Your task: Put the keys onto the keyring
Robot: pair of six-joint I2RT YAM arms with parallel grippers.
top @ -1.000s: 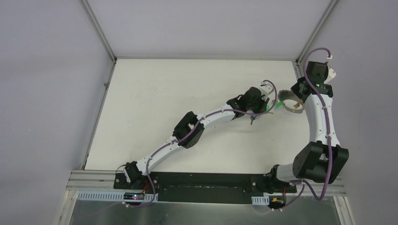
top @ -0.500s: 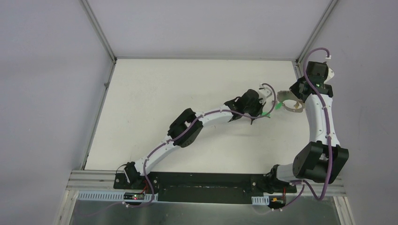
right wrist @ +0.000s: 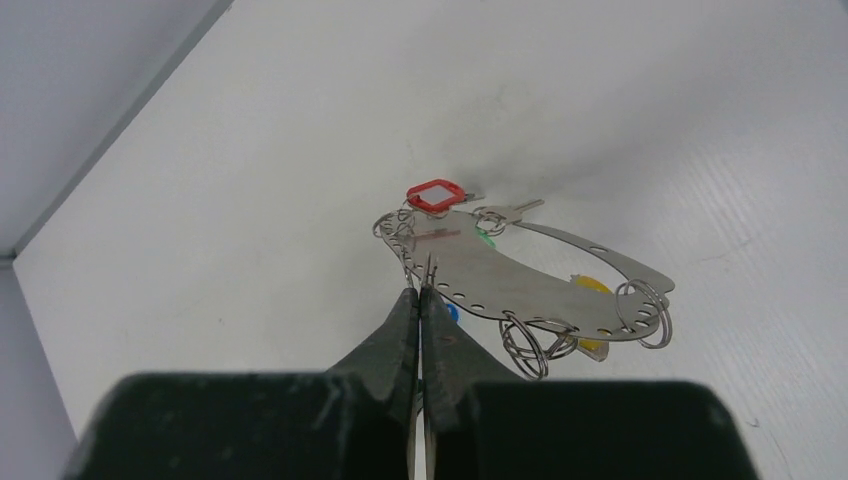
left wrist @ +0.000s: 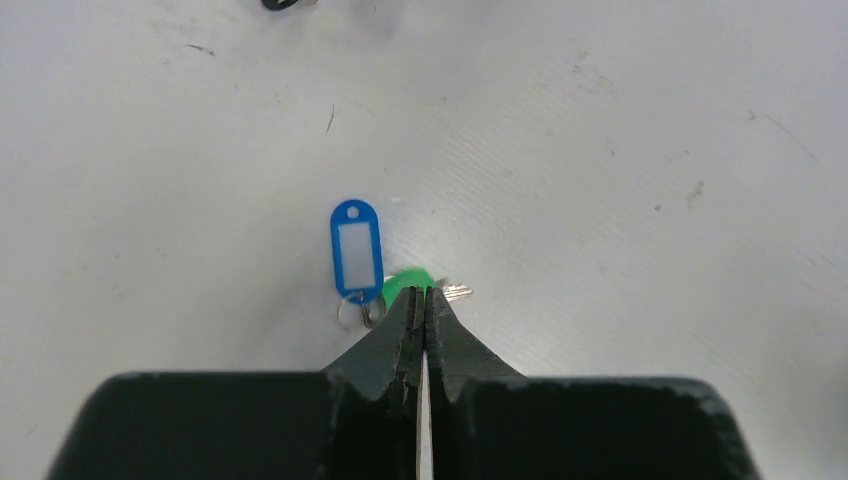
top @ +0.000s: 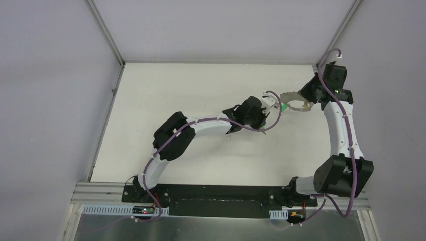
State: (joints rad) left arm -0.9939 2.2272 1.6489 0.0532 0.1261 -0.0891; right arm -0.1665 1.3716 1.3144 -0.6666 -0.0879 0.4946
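My right gripper point(right wrist: 420, 290) is shut on the near edge of the keyring point(right wrist: 545, 285), a flat silvery perforated loop held in the air. In the top view the keyring point(top: 296, 105) is at the far right. A red tag point(right wrist: 435, 194), a bare key point(right wrist: 512, 209), a yellow tag point(right wrist: 590, 287) and several small split rings hang from it. My left gripper point(left wrist: 425, 292) points down at the table, shut on a green-tagged key point(left wrist: 408, 283) whose metal tip sticks out to the right. A blue-tagged key point(left wrist: 356, 247) hangs in the air just left of it.
The white table point(top: 166, 100) is bounded by grey walls and a metal frame post point(top: 321, 63) close behind the right arm. The left arm's wrist point(top: 249, 111) hangs left of the keyring. A dark object point(left wrist: 280, 3) shows at the left wrist view's top edge.
The left arm has folded, its elbow and wrist drawn to the left. The right arm has carried the keyring farther back and to the left.
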